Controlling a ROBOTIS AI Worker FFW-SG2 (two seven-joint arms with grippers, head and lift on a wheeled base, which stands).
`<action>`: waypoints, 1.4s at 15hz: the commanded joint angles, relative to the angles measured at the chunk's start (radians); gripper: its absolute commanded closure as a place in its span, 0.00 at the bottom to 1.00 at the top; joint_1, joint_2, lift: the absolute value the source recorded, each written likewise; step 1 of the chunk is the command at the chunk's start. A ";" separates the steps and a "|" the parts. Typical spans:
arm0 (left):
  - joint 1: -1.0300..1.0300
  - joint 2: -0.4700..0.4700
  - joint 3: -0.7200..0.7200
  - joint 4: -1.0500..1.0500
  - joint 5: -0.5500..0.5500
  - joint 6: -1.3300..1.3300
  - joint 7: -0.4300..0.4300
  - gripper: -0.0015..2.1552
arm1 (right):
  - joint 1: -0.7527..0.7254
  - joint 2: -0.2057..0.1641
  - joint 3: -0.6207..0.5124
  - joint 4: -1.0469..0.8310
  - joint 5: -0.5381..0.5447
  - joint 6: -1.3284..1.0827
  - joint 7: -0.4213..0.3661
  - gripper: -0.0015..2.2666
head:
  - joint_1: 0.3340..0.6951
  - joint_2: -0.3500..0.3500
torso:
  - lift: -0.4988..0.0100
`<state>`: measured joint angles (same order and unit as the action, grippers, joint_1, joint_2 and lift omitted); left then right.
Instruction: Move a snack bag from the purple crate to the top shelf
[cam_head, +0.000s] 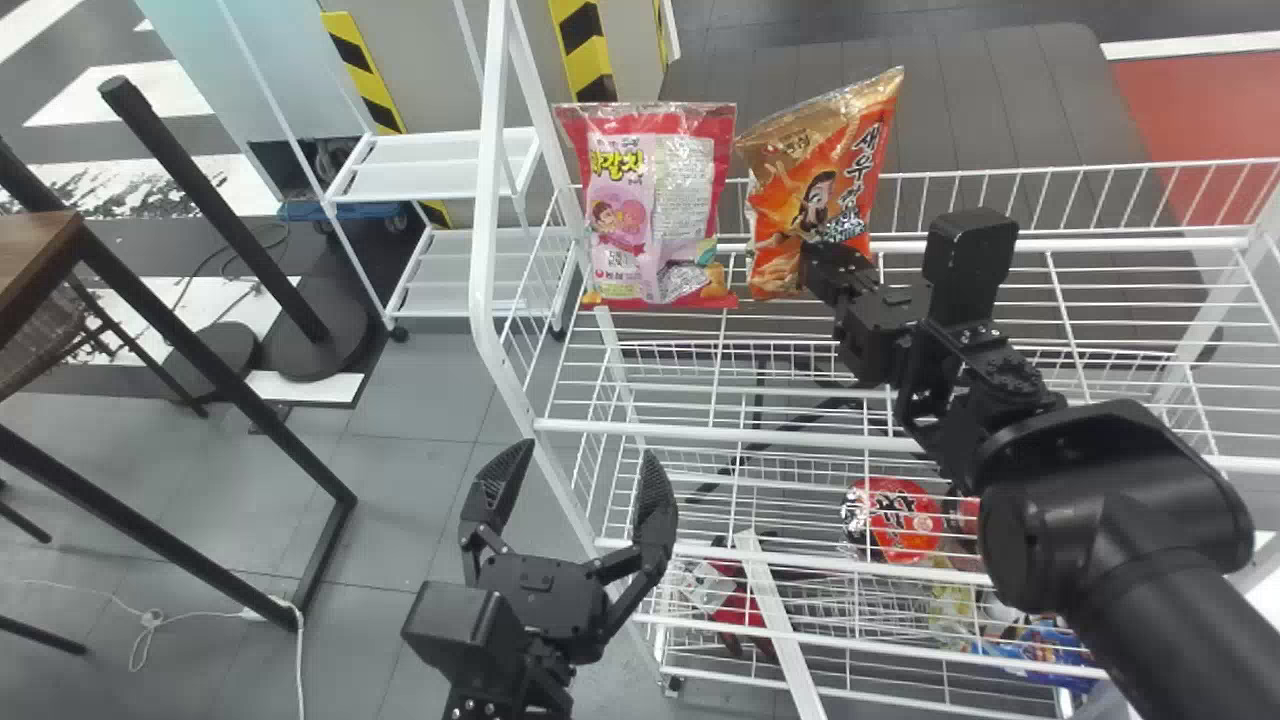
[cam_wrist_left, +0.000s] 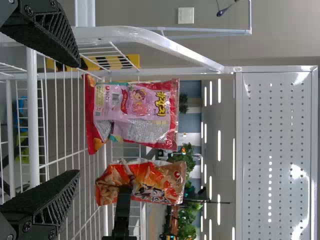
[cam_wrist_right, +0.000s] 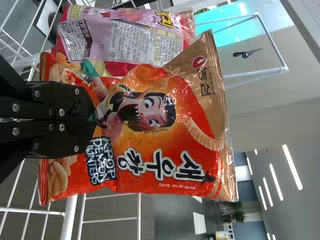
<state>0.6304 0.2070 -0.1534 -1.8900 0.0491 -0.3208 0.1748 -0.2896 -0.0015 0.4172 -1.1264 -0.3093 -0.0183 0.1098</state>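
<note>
Inspection from the head view, clock positions taken from its centre. At seven o'clock, the left tool (cam_head: 578, 480) stands with its two fingers spread wide and nothing held between them, in front of the white wire rack.

At about two o'clock, the right tool (cam_head: 828, 264) is closed, pinching the front of the orange shrimp-snack bag (cam_head: 805, 190) in its lower part. The bag is at the level of the top shelf (cam_head: 700, 432), its upper end leaning toward one o'clock. Whether its bottom edge bears on the wires cannot be determined.

At twelve o'clock, the red-and-pink snack bag (cam_head: 690, 200) stands upright, just beside the orange bag; contact between the two cannot be confirmed.

Below the top shelf, seen through the wires, a red round-lidded container (cam_head: 903, 520) lies at four o'clock and a red package (cam_head: 737, 605) at five o'clock.

Farther off, a white slatted rack (cam_head: 440, 165) on casters stands at between ten and eleven o'clock, near yellow-and-black striped panels (cam_head: 583, 45).
</note>
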 joint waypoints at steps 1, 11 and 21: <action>0.000 0.000 0.000 0.000 0.000 -0.005 0.000 0.02 | -0.003 0.002 0.000 0.020 -0.001 -0.010 -0.001 0.70 | 1.00 0.83 | 0.98; 0.003 0.000 -0.003 0.002 0.000 -0.024 0.002 0.02 | -0.008 0.002 0.000 0.048 -0.001 -0.022 -0.032 0.49 | 1.00 0.81 | 0.98; 0.005 0.000 -0.005 0.003 0.000 -0.024 0.002 0.02 | -0.013 0.002 -0.006 0.066 -0.013 -0.031 -0.032 0.13 | 1.00 0.80 | 0.98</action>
<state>0.6351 0.2071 -0.1580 -1.8868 0.0491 -0.3443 0.1767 -0.3032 -0.0015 0.4114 -1.0601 -0.3221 -0.0497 0.0782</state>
